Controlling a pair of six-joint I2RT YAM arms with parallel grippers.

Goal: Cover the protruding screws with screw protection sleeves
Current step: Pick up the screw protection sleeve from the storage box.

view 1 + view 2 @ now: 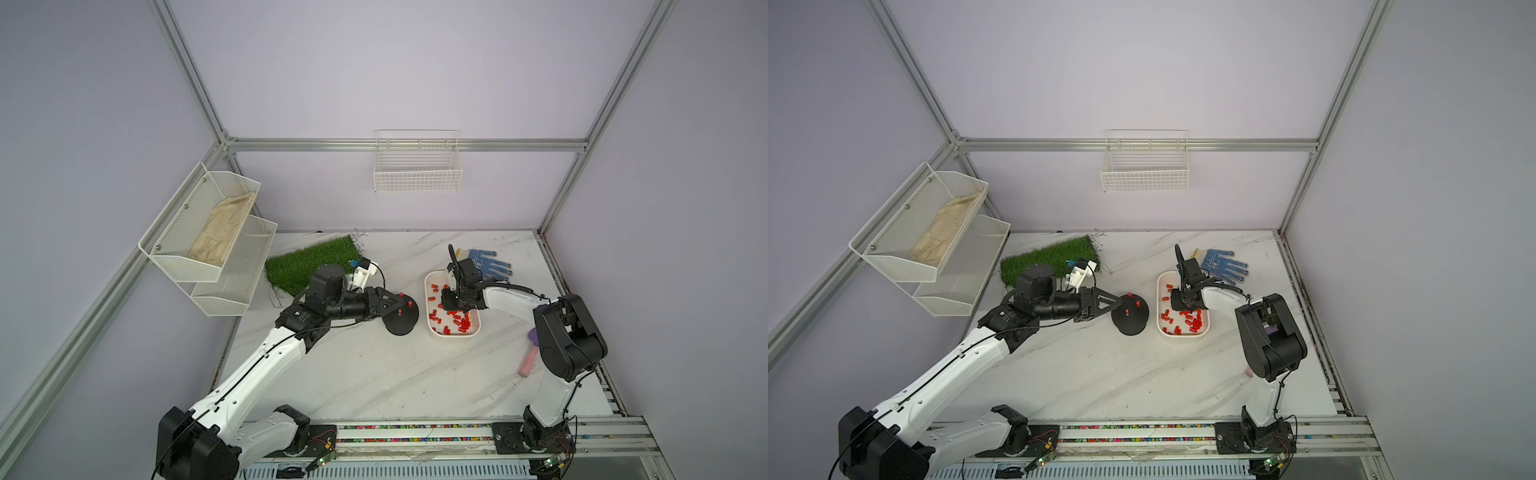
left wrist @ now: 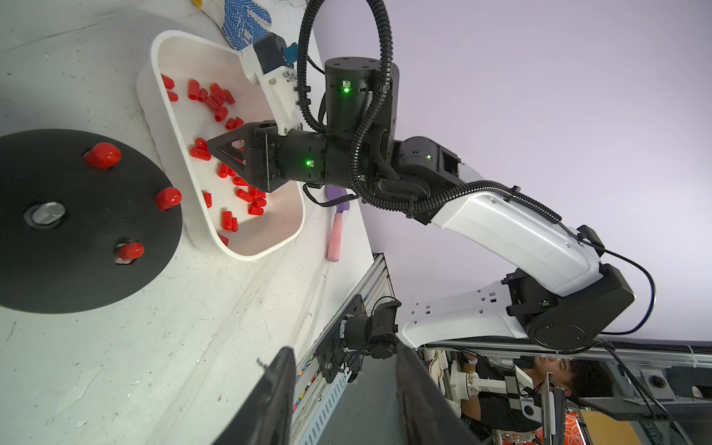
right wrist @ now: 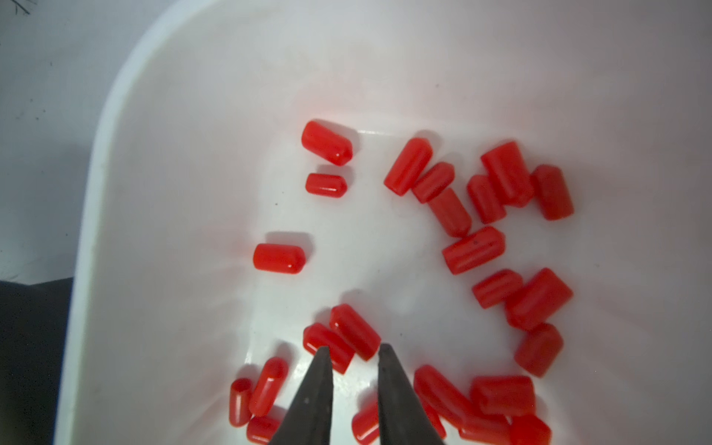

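The black dome base (image 1: 402, 324) (image 2: 77, 269) carries three protruding screws capped with red sleeves (image 2: 103, 155) and one bare silvery screw (image 2: 48, 214). My left gripper (image 1: 395, 305) (image 2: 346, 389) hovers over the dome's left part, open and empty. Several loose red screw protection sleeves (image 3: 279, 258) lie in the white tray (image 1: 453, 338) (image 3: 115, 154) right of the dome. My right gripper (image 1: 456, 309) (image 3: 354, 348) reaches down into the tray. Its jaws stand narrowly apart with the ends of two sleeves (image 3: 352, 329) at the tips. White tray floor shows between the fingers.
A green grass mat (image 1: 311, 262) lies back left, a blue dotted glove (image 1: 490, 262) behind the tray. A pink-handled tool (image 1: 528, 363) lies by the right arm. White mesh baskets (image 1: 199, 232) hang on the left wall, a wire basket (image 1: 417, 166) on the back wall.
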